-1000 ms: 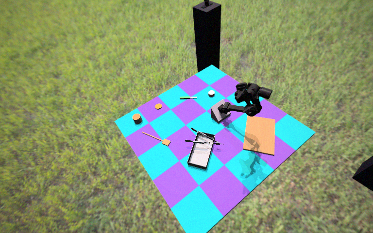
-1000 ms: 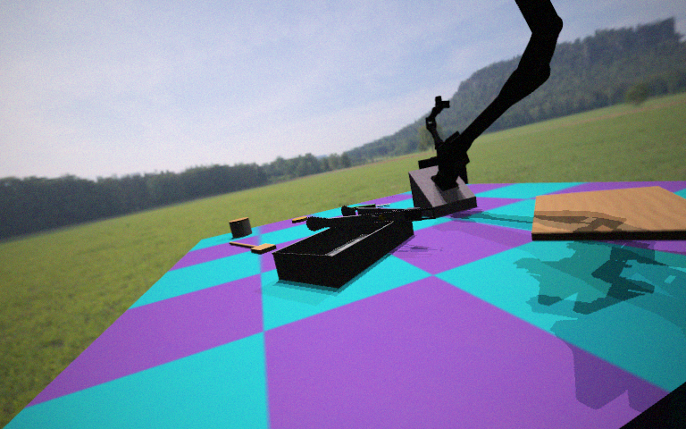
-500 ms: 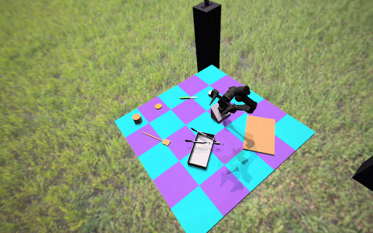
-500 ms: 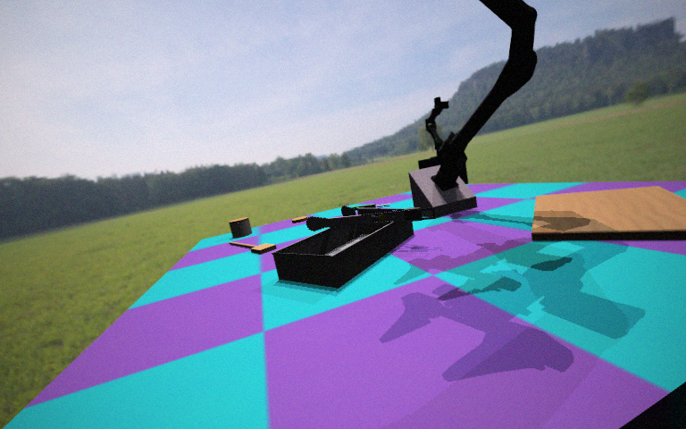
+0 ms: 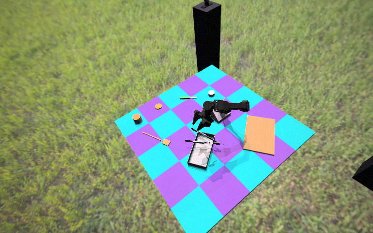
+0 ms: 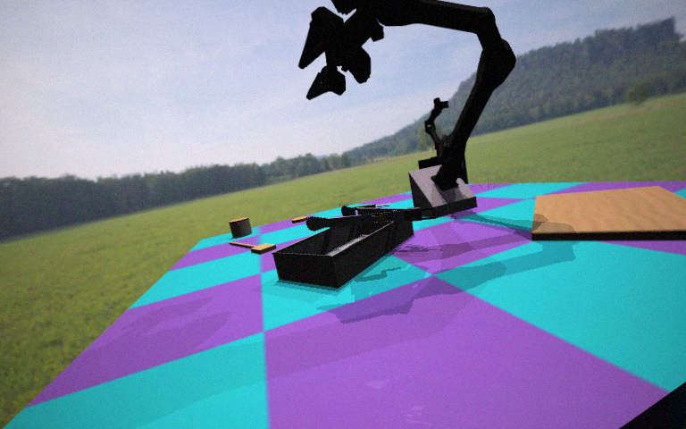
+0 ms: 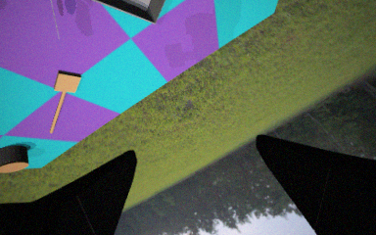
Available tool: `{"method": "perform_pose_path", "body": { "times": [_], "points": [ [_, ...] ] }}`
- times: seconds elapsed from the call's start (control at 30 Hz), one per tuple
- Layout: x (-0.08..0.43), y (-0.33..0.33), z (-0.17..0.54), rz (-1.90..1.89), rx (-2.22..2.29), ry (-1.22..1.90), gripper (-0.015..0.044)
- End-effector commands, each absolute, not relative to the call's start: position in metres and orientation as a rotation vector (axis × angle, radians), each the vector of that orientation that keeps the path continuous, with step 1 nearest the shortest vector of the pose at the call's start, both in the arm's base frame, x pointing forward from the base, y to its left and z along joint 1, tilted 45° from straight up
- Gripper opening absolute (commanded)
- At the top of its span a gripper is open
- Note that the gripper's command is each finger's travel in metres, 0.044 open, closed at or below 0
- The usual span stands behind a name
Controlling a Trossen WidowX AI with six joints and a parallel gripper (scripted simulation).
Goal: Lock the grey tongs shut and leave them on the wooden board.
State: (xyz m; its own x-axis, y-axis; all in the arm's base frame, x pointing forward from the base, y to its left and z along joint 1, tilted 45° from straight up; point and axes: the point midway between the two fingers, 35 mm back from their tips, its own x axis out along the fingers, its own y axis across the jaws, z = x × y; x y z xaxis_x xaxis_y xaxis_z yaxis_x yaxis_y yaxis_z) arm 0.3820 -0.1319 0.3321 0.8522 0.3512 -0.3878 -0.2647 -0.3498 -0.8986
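Observation:
The grey tongs [image 5: 197, 141] [image 6: 330, 221] lie open across the far end of the roasting tin [image 5: 197, 166] [image 6: 305, 268]. Their two arms spread toward the left in the top view, with the joined end past the tin's right wall. A corner of the tin also shows at the top of the wrist view [image 7: 158, 12], where the tongs are not in view. The wooden board [image 5: 260, 134] [image 6: 606, 207] lies to the right, with nothing on it. My gripper [image 5: 195, 126] [image 6: 304, 82] [image 7: 196, 148] is open and empty, high above the table, pointing outward and somewhat down.
A wooden spatula [image 5: 166, 141] [image 6: 263, 248] [image 7: 68, 83] and a dark cylinder [image 5: 137, 118] [image 6: 240, 227] [image 7: 14, 159] with an orange-brown top are at the left. An orange disc [image 5: 158, 106], a green-handled tool [image 5: 184, 97] and a white round piece [image 5: 211, 92] lie farther back.

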Motion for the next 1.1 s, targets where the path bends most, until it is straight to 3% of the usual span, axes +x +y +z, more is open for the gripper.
{"method": "perform_pose_path", "body": {
  "times": [0.0, 0.4, 1.07],
  "points": [
    [0.383, -0.094, 0.282, 0.850, -1.629, -0.018, 0.0440],
    [0.314, 0.027, 0.165, 1.544, -1.012, 0.238, 0.0440],
    [0.317, 0.039, 0.153, 1.555, -1.005, 0.246, 0.0440]
  ]
}}
